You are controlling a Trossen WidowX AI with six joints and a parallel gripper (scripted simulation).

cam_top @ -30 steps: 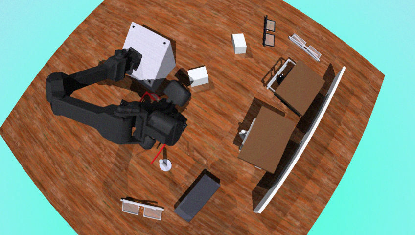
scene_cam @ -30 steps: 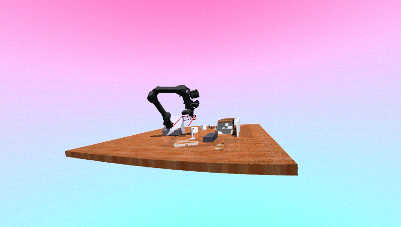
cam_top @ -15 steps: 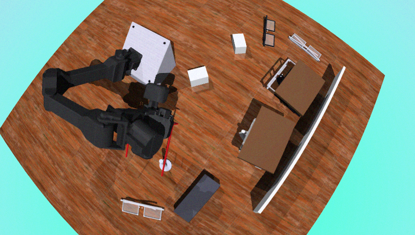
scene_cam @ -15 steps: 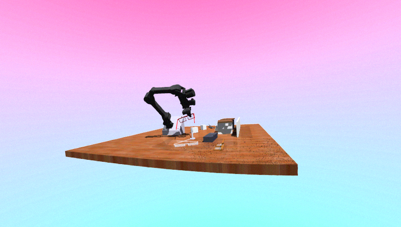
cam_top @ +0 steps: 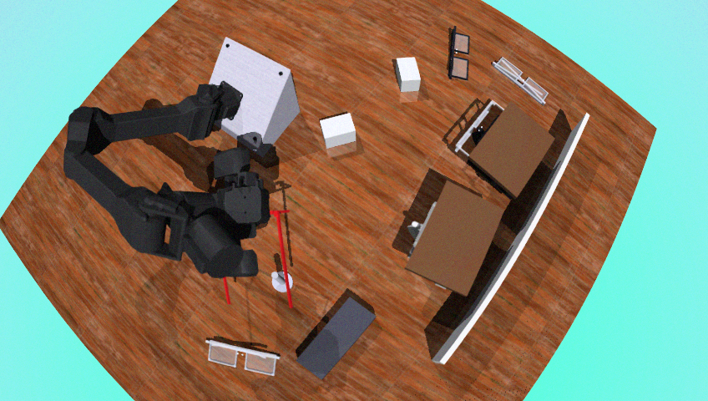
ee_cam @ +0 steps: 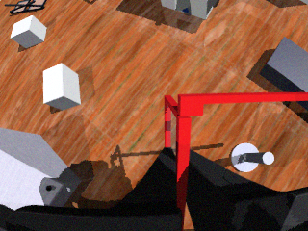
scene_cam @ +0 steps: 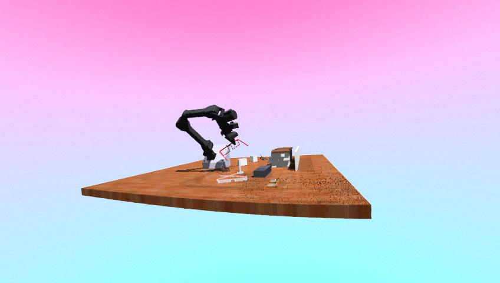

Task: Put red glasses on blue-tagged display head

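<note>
The red glasses (cam_top: 284,258) (scene_cam: 242,142) (ee_cam: 245,98) are in the air, well above the table, with the temples unfolded and the frame tilted. My gripper (scene_cam: 234,142) (ee_cam: 173,154) is shut on the middle of their front. The arm hides part of them in the top view. One brown-topped head (cam_top: 454,238) has a pale nose and no glasses visible; a small blue patch shows on its grey face (ee_cam: 186,10) in the wrist view. The other brown-topped head (cam_top: 511,149) wears white-framed glasses (cam_top: 477,124). The gripper is far from both heads.
A white upright stand (cam_top: 282,281) (scene_cam: 240,165) is below the red glasses. A dark block (cam_top: 335,337) (scene_cam: 262,171) (ee_cam: 294,63), two white blocks (cam_top: 337,129) (cam_top: 408,74) (ee_cam: 60,86) (ee_cam: 29,31) and other glasses lie around. A tall white panel (cam_top: 516,238) (scene_cam: 296,159) stands behind the heads.
</note>
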